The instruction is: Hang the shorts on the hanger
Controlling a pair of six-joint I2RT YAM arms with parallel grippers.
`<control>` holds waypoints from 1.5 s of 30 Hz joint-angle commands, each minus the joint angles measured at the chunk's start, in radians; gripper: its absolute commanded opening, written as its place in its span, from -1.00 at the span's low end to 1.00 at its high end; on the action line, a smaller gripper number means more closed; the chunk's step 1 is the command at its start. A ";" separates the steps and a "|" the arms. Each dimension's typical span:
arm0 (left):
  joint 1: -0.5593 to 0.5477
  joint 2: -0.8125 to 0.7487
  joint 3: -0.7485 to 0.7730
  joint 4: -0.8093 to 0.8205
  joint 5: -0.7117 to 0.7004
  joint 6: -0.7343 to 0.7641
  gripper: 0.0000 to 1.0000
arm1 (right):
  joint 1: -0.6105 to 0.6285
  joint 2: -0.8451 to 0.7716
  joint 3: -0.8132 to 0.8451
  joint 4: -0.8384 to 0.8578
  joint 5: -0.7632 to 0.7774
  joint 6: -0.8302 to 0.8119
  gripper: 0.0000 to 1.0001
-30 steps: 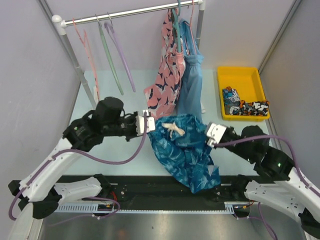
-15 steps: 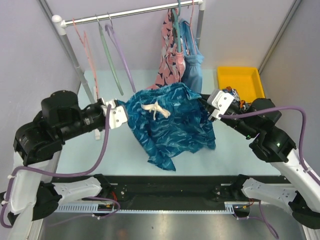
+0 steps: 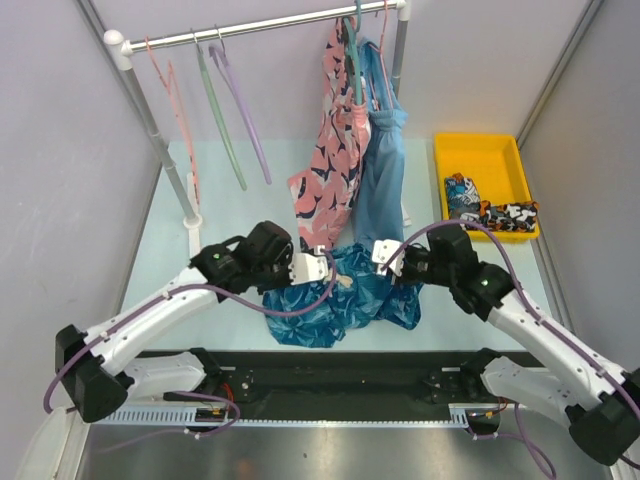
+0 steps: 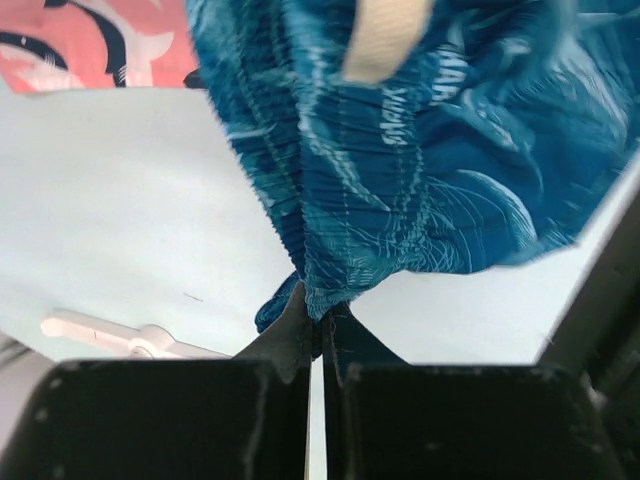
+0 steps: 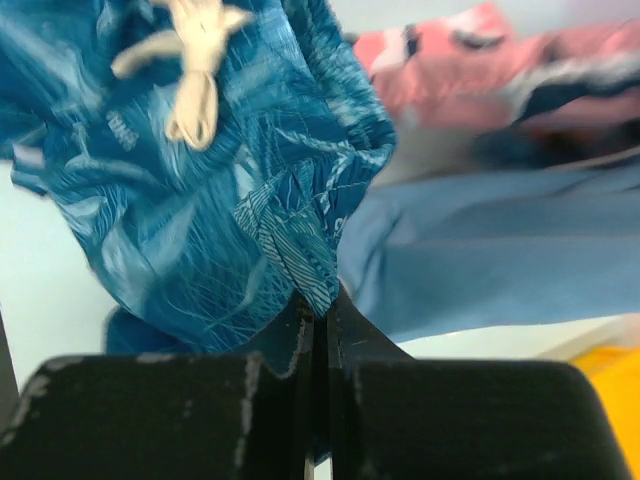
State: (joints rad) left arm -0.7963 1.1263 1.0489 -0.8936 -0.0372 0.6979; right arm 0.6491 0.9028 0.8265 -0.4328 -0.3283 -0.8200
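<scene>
**Both pincers clamped on the shorts, low over the table**

The left pincer (image 4: 322, 305) is closed tight. Its two tips pinch a gathered fold of the ribbed waistband of the shorts (image 3: 345, 300), and no gap shows between them. The right pincer (image 5: 322, 300) is likewise closed, nipping a folded edge of the same blue, leaf-printed fabric.

Seen from above, the two pincers face each other, close together. The shorts are bunched between them and spill down in front of them onto the table (image 3: 230, 210). In the right wrist view the white drawstring (image 5: 195, 55) sits above and to the left of the right pincer's tips.

The lilac hanger (image 3: 250, 120) hangs by its hook from the rail (image 3: 260, 28), far beyond the left pincer and above it, well apart from the shorts. A green hanger (image 3: 222, 125) hangs just to its left and a pink hanger (image 3: 178, 120) further left.

A pink patterned garment (image 3: 325, 170) and a light-blue garment (image 3: 383, 170) hang from the same rail just beyond the two pincers, their lower ends near the shorts. A yellow tray (image 3: 485, 150) holding small printed items lies beyond and to the right of the right pincer.
</scene>
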 commanded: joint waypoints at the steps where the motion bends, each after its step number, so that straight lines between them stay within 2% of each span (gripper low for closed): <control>1: -0.004 -0.023 -0.128 0.292 -0.119 -0.058 -0.99 | -0.095 0.033 -0.061 0.118 -0.165 -0.086 -1.00; 4: -0.036 -0.030 -0.269 0.346 -0.081 -0.077 -0.99 | -0.121 0.022 -0.177 0.150 -0.208 -0.155 -1.00; 8: -0.125 -0.022 -0.409 0.397 -0.044 -0.075 -0.99 | -0.097 -0.041 -0.297 0.186 -0.230 -0.223 -0.94; 11: -0.150 0.000 -0.444 0.395 -0.007 -0.077 -0.80 | -0.036 -0.070 -0.354 0.163 -0.199 -0.258 -0.87; 13: -0.150 0.007 -0.419 0.343 0.049 -0.080 -0.53 | 0.013 -0.099 -0.374 0.126 -0.177 -0.271 -0.67; 14: -0.150 0.003 -0.402 0.319 0.077 -0.083 -0.26 | 0.026 -0.111 -0.389 0.114 -0.167 -0.269 -0.54; 15: -0.150 -0.014 -0.383 0.258 0.104 -0.081 -0.16 | 0.043 -0.136 -0.395 0.100 -0.157 -0.265 -0.17; 17: -0.150 -0.034 -0.307 0.190 0.186 -0.080 0.30 | 0.081 -0.166 -0.385 0.092 -0.109 -0.213 0.26; 18: -0.149 -0.045 -0.232 0.121 0.209 -0.090 0.42 | 0.092 -0.182 -0.373 0.104 -0.085 -0.130 0.51; 21: -0.150 -0.074 -0.097 -0.029 0.286 -0.084 0.64 | 0.106 -0.241 -0.282 0.065 -0.025 -0.004 0.69; 25: -0.150 -0.092 0.173 -0.139 0.315 -0.084 0.80 | 0.106 -0.274 -0.146 -0.018 0.034 0.149 0.77; 28: -0.150 -0.083 0.332 -0.186 0.306 -0.103 0.82 | 0.106 -0.278 -0.051 -0.035 0.078 0.240 0.80; 30: -0.143 -0.069 0.452 -0.200 0.306 -0.129 0.83 | 0.104 -0.256 -0.003 0.005 0.107 0.280 0.82; 32: -0.094 -0.039 0.543 -0.193 0.325 -0.167 0.83 | 0.103 -0.208 0.058 0.052 0.126 0.353 0.83; 33: -0.066 -0.027 0.647 -0.189 0.361 -0.184 0.84 | 0.101 -0.185 0.081 0.102 0.136 0.378 0.83; 36: 0.031 0.003 0.829 -0.144 0.381 -0.253 0.87 | 0.089 -0.064 0.175 0.196 0.143 0.468 0.82; 39: 0.130 -0.003 0.913 -0.053 0.330 -0.323 0.90 | 0.083 0.083 0.269 0.305 0.149 0.542 0.82; 42: 0.253 -0.013 0.942 0.024 0.257 -0.392 0.90 | 0.072 0.181 0.350 0.423 0.132 0.646 0.80; 43: 0.329 -0.025 0.947 0.033 0.258 -0.408 0.90 | 0.075 0.230 0.367 0.478 0.126 0.668 0.80; 45: 0.383 -0.045 0.942 0.051 0.247 -0.434 0.91 | 0.087 0.283 0.431 0.541 0.124 0.732 0.82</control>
State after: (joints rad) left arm -0.5240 1.1088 1.9648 -0.9222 0.2562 0.3790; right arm 0.7280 1.1076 1.1442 -0.1177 -0.2066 -0.2676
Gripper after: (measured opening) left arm 0.951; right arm 0.903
